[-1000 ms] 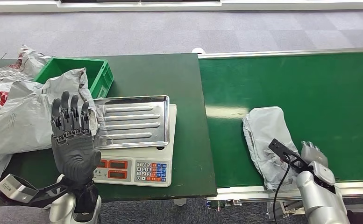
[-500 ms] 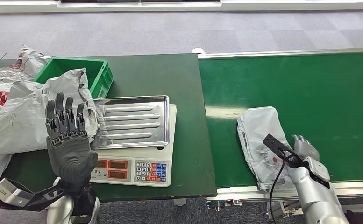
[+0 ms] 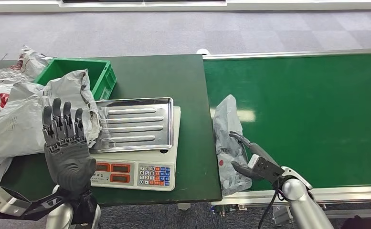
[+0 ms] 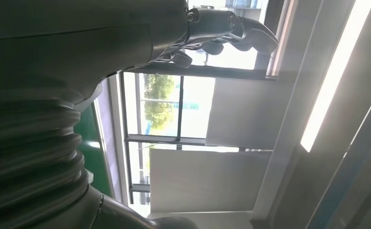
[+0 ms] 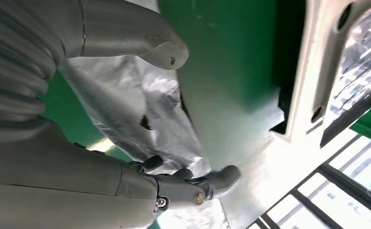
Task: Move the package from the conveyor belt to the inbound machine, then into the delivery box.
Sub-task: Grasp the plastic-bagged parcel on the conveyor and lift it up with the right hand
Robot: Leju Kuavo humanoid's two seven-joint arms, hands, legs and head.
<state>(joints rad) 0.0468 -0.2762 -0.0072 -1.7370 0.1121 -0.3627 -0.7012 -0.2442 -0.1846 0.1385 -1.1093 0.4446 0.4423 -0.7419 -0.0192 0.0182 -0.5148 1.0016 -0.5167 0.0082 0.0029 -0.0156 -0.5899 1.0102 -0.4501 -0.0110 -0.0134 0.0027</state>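
- Head view has the grey package point(image 3: 228, 143) crumpled up at the near left end of the green conveyor belt point(image 3: 317, 109), right by the edge of the dark table point(image 3: 193, 143).
- Right hand point(image 3: 250, 160) sits against the package's right side; in the right wrist view the thumb point(image 5: 145, 40) and the darker fingers point(image 5: 193, 183) are spread wide apart, so it's not gripping the bag point(image 5: 140, 119).
- Just past the package from that hand is the scale point(image 3: 140, 174) with its steel tray point(image 3: 133, 124) on top, which looks bare.
- Left hand point(image 3: 64, 143) is raised upright at the scale's far side, fingers straight and apart, holding nothing.
- Behind the left hand there's a heap of grey mailer bags point(image 3: 16, 114), and the green bin point(image 3: 78, 76) is beyond those.
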